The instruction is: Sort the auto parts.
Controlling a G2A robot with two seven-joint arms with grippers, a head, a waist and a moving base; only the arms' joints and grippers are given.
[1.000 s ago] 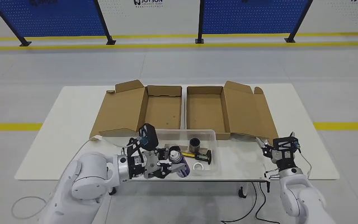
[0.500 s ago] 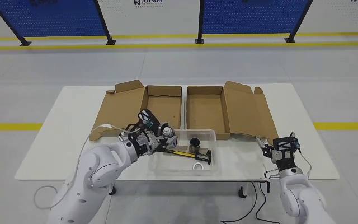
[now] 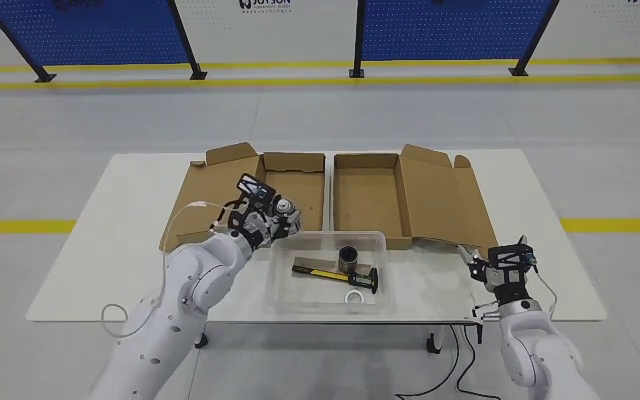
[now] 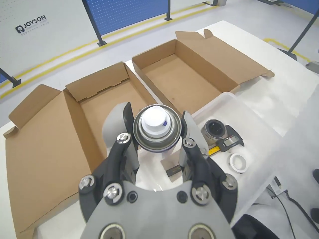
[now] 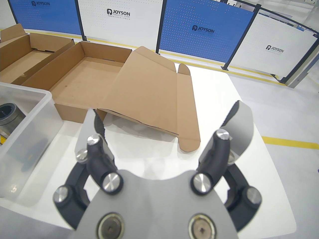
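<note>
My left gripper (image 4: 156,125) is shut on a spray can (image 4: 156,131) with a white cap, held above the near edge of the left cardboard box (image 3: 292,198). From above, the spray can (image 3: 284,210) and left gripper (image 3: 272,214) sit over the near part of that box, behind the clear plastic bin (image 3: 328,236). In the bin lie a metal cylinder bearing (image 4: 214,131), a caliper (image 4: 230,142) and a white ring (image 4: 238,162). My right gripper (image 5: 165,121) is open over bare table by the right box's flap (image 5: 149,95); from above the right gripper (image 3: 500,262) is near the table's right front corner.
Two open cardboard boxes stand side by side at the back of the white table (image 3: 130,200); the right box (image 3: 368,195) has nothing inside. Flaps spread out left and right of them. Cables (image 4: 284,195) hang off the table's front edge. Blue and white fence panels stand behind.
My left arm has lifted the spray can out of the bin's front left area and carried it back toward the left cardboard box. The right arm has stayed still.
</note>
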